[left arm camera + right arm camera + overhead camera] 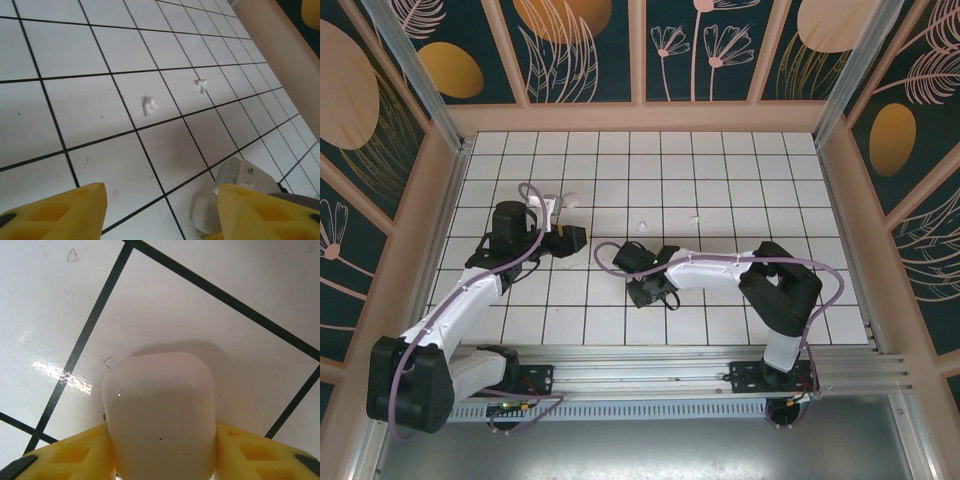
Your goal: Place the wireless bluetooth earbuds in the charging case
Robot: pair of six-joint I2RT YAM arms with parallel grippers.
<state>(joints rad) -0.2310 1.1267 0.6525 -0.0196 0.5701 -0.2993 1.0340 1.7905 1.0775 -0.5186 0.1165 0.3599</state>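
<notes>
The right gripper (160, 442) is pinching the closed charging case (160, 400) between its yellow pads (75, 455), close over the tiled table (60, 300). The left gripper (161, 197) is hovering with jaws spread, holding nothing. Two wireless bluetooth earbuds (150, 105) are lying loose on the tiles ahead of it, apart from the case; in my judgement insertion is not yet beginning, with lid opening, picking and seating all remaining.
</notes>
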